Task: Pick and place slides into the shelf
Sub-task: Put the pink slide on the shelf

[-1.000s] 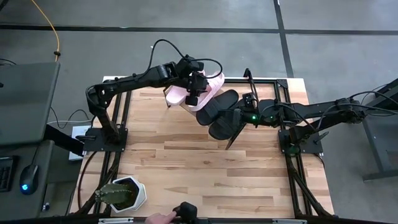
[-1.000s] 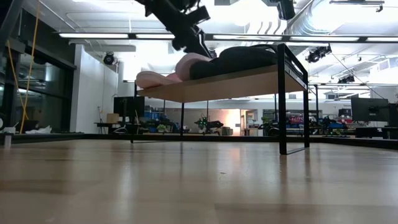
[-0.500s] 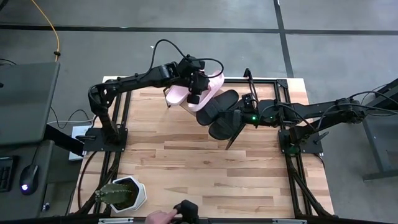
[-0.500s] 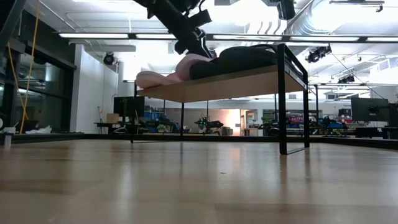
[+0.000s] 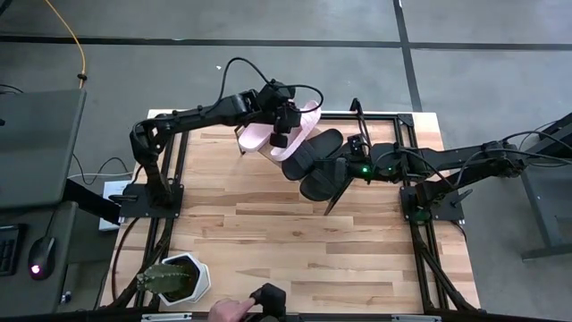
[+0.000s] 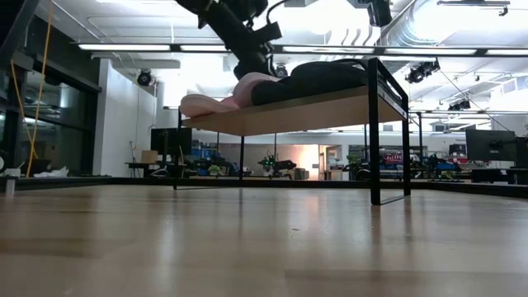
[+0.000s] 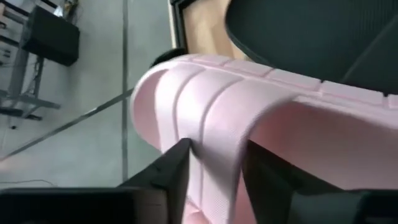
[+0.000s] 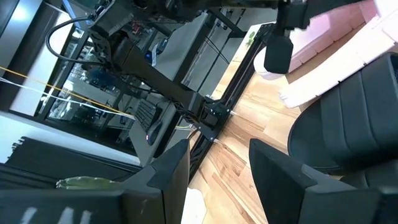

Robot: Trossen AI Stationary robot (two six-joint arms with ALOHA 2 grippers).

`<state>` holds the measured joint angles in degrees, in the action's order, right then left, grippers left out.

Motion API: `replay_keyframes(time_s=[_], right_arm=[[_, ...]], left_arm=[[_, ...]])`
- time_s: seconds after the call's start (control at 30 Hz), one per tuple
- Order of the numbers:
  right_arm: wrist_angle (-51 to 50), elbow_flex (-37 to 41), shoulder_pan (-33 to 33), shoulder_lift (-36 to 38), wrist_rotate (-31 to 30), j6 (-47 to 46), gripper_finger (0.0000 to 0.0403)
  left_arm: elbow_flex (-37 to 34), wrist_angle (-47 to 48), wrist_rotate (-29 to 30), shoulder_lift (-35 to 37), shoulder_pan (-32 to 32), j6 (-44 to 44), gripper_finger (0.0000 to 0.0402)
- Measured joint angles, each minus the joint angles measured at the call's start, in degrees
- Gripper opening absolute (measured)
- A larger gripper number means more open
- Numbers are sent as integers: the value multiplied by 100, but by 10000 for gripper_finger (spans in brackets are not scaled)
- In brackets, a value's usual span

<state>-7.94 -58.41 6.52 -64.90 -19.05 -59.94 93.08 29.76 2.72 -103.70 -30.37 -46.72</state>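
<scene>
Two pale pink slides (image 5: pixel 261 136) (image 5: pixel 309 114) and two black slides (image 5: pixel 315 148) (image 5: pixel 326 179) lie close together on the shelf (image 6: pixel 313 106), a slanted wood board on a black wire frame at the table's far side. My left gripper (image 5: pixel 284 127) reaches down over the pink pair and is closing on one pink slide (image 7: pixel 261 118). My right gripper (image 5: pixel 344 170) hovers open beside the nearer black slide (image 8: pixel 348 124), with nothing between its fingers. My left gripper has the pink slide's wide strap (image 7: pixel 214 146) between its two fingers, at the strap's edge. One finger (image 7: pixel 171 168) is on the strap's outer side and the other (image 7: pixel 267 171) is under its arch. The fingers slant down from the table's left. The slide rests on the shelf with the others.
A cactus in a white pot (image 5: pixel 174 279) stands at the near left corner. A person's hand (image 5: pixel 231 311) and a black device (image 5: pixel 268 300) are at the near edge. Bare tabletop (image 5: pixel 295 241) stretches between them and the shelf.
My left gripper has rolled a little at the wrist and tipped slightly further down over the pink slide's strap. The slides and my right gripper have stayed where they were.
</scene>
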Motion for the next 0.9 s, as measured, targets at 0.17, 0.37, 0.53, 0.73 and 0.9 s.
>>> replay_keyframes(time_s=[0.17, 0.37, 0.53, 0.73, 0.9], right_arm=[[-2, 0, -2, 0, -7, -43, 158], [-2, 0, 0, 0, -20, -43, 158], [-2, 0, 0, 0, -65, -14, 158], [-2, 0, 0, 0, -68, 0, 158], [-19, 0, -1, 0, -71, 44, 158]], left_arm=[[13, 37, 22, -52, 2, -103, 46], [13, 182, 15, -46, 8, -146, 20], [24, 451, 244, -38, 9, -385, 7], [23, 687, 638, 8, 15, -407, 8], [137, 930, 815, 62, 48, -412, 8]])
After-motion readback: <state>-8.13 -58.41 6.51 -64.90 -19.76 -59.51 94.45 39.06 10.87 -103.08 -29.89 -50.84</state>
